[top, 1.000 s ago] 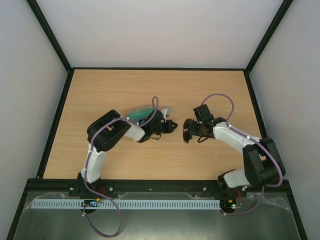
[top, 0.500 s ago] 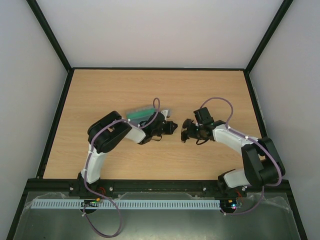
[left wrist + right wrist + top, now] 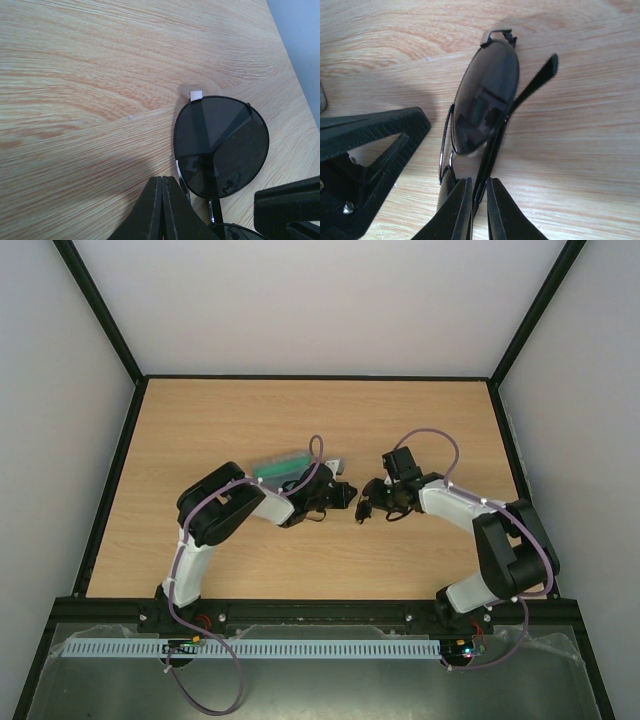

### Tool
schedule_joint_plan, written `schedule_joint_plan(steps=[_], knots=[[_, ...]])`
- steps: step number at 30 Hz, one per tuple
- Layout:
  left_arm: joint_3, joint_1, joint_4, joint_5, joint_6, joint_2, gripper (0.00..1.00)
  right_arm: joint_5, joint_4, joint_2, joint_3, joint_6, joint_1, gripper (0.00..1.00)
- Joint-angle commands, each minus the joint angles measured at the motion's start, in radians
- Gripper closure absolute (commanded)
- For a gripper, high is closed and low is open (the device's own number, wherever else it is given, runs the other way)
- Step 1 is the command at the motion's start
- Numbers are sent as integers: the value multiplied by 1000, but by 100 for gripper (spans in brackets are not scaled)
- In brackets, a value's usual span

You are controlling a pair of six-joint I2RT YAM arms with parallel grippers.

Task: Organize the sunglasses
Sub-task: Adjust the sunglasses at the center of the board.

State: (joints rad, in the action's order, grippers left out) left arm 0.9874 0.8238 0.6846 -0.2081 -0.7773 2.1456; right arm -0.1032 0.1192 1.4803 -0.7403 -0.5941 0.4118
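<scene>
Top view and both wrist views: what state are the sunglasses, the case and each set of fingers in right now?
sunglasses: held by one temple arm; cannot tell whether they touch the table.
case: open, green lining showing.
left fingers: shut, beside the lens rim; no grip visible.
right fingers: shut on the temple arm.

Glossy-lensed, thin metal-framed sunglasses (image 3: 220, 145); matt wood-grain table (image 3: 75, 75).

Thin-framed sunglasses (image 3: 220, 145) with round dark lenses, tilted, middle of the table (image 3: 300, 420)
</scene>
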Motion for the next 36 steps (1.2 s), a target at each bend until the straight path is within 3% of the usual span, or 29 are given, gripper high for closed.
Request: schedule_joint_plan(steps=[1, 10, 20, 36], knots=[[-35, 72, -196, -67, -23, 177, 98, -28, -2, 40, -52, -10, 6, 89], [-31, 64, -193, -79, -21, 184, 98, -5, 17, 37, -79, -17, 9, 89], [-49, 54, -176, -98, -19, 178, 98, 110, 51, -35, 5, -20, 9, 87], [29, 97, -215, -100, -20, 230, 98, 72, -65, 132, 5, -36, 10, 82]])
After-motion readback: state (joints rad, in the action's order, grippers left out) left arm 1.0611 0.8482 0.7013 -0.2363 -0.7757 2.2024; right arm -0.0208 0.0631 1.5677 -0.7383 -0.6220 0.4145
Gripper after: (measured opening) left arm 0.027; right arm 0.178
